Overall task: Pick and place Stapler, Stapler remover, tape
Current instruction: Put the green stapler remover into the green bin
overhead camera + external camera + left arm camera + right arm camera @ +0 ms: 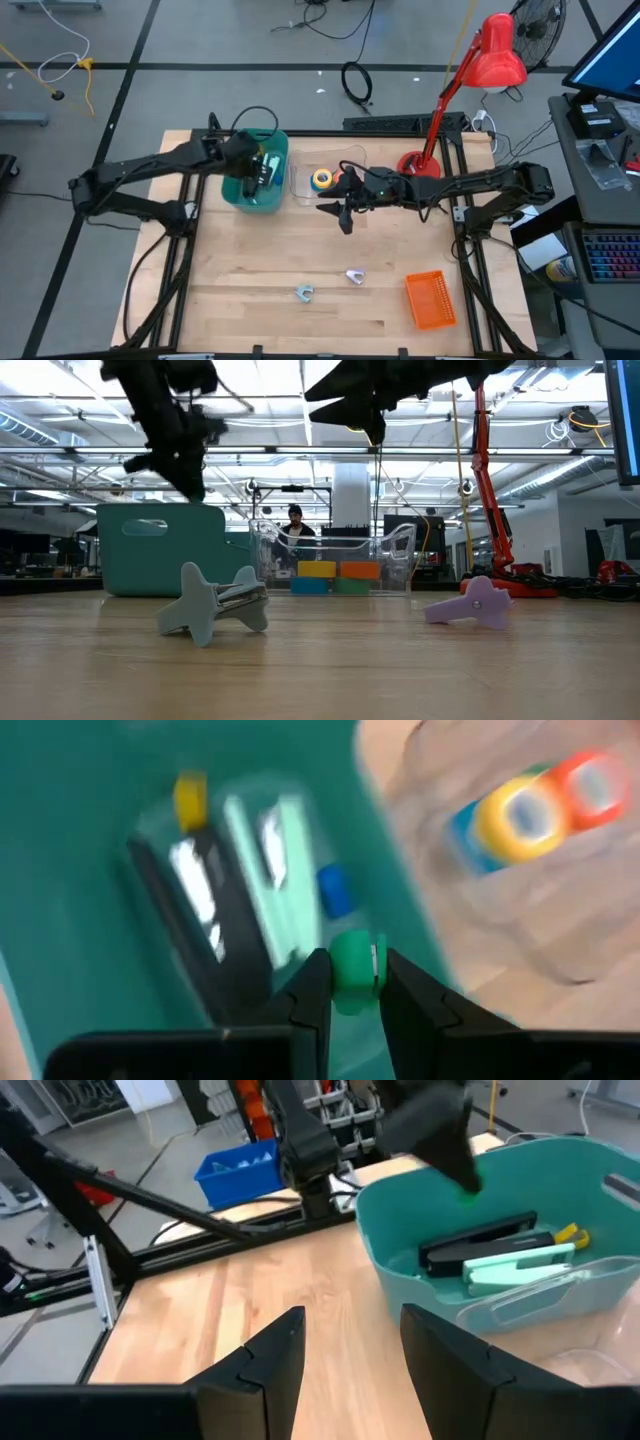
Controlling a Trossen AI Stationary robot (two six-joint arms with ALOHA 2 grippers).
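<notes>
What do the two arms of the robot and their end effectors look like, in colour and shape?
Both arms are dark, almost black, built of slim straight segments with thicker joints. Black cables loop along the left arm and the right arm. Each end effector, left and right, has two flat, dark, wedge-shaped fingers with angular edges. No markings are visible.

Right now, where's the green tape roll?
The green tape roll is pinched in the left gripper, above the teal bin at the table's back left, beside the clear container holding other rolls.

Bright overhead light; blurred left-wrist view.
</notes>
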